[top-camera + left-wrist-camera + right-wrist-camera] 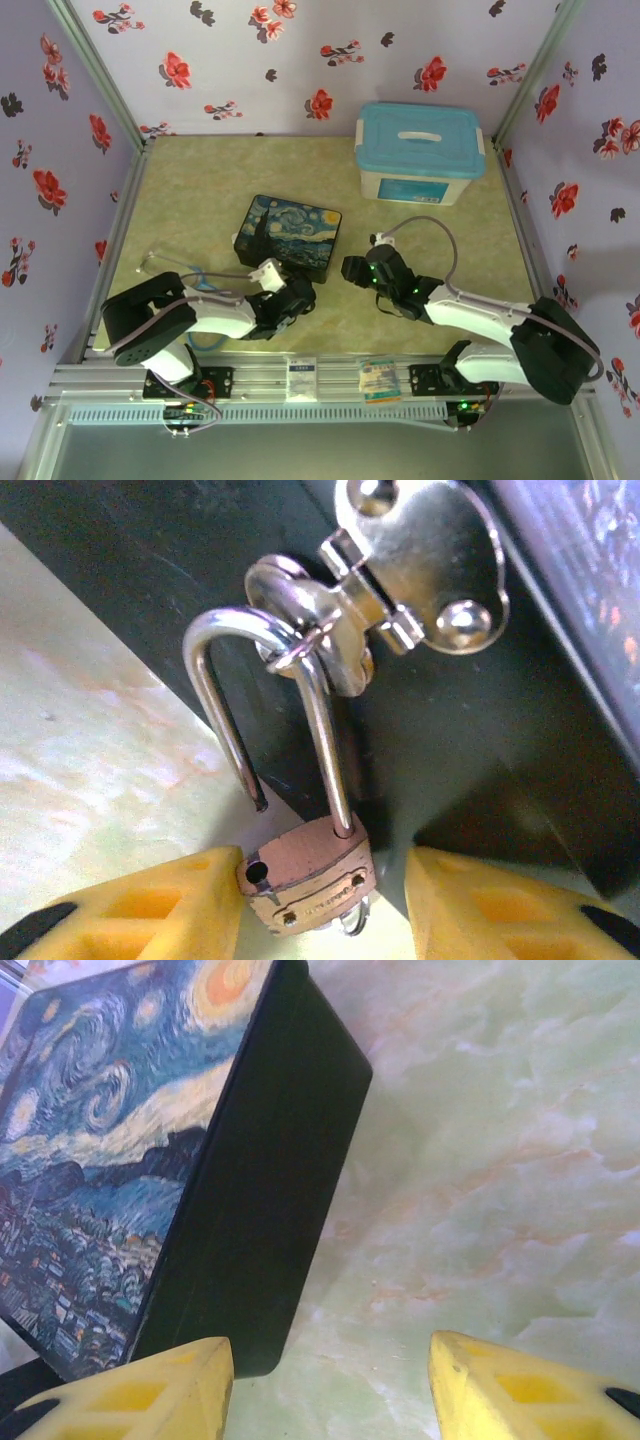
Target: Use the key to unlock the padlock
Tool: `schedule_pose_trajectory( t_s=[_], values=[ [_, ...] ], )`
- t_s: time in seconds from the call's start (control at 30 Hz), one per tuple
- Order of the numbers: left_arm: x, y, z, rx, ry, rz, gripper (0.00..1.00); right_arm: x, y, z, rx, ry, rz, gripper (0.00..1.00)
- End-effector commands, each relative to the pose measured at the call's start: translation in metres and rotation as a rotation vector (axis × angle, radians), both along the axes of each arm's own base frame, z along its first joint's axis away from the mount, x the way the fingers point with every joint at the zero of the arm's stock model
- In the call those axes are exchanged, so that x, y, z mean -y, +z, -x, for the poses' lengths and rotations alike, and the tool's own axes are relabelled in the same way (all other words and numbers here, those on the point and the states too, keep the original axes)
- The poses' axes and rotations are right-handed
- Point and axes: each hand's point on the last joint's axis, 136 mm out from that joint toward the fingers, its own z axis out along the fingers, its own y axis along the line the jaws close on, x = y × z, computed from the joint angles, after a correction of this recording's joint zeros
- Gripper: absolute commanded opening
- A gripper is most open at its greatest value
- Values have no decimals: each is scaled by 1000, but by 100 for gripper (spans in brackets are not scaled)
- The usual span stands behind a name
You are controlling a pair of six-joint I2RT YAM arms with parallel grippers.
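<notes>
Top view: left end effector (297, 300) and right end effector (354, 270) sit at lower centre beside the tin (290, 235). Left wrist: we see the padlock (305, 875), shackle open, hooked on the hasp (400, 570), lower centre, between parted fingers (150, 905). Right wrist: the right fingers (520, 1390) stand open and empty.

padlock (305, 875) engraving blurred, unreadable; tin (260, 1180) cropped at left edge
</notes>
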Motion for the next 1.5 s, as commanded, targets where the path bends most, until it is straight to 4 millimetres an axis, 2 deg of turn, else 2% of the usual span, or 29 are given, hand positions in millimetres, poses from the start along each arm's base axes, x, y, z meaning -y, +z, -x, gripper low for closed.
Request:
schedule_pose_trajectory(
  t_s=[0.0, 0.17, 0.23, 0.4, 0.5, 0.67, 0.87, 0.93, 1.07, 1.17, 1.33, 1.47],
  values=[
    [6, -13, -1, -38, 1, -1, 44, -6, -2, -4, -3, -22, -27, 55],
    [-8, -29, -1, -64, 29, -69, 32, -12, 4, -13, 15, -32, -38, 55],
    [-5, -31, -2, -58, 24, -53, 18, -14, 9, -17, 29, -38, -38, 55],
    [5, -33, -4, -59, 3, -33, 6, -21, 22, -27, 46, -40, -53, 56],
    [2, -24, -2, -67, -20, -90, 5, -23, 27, -31, 53, -25, -35, 56],
    [-10, -11, 9, -132, -109, -282, 8, -21, 38, -40, 66, -14, 80, 56],
    [-12, -19, 18, -206, -179, -359, 8, -13, 21, -65, -16, -45, 383, 56],
    [-13, -20, 20, -217, -202, -390, 6, -12, 13, -71, -26, -54, 428, 56],
    [-18, -14, 22, -235, -257, -494, 1, -14, -4, -82, -70, -42, 447, 56],
    [-26, -3, 24, -247, -308, -624, 1, -15, -14, -86, -91, -27, 475, 55],
    [-45, 5, 26, -281, -399, -858, 0, -21, -29, -83, -127, 17, 478, 55],
    [-44, 2, 23, -302, -485, -1076, 2, -27, -35, -81, -138, 30, 445, 54]
  ],
)
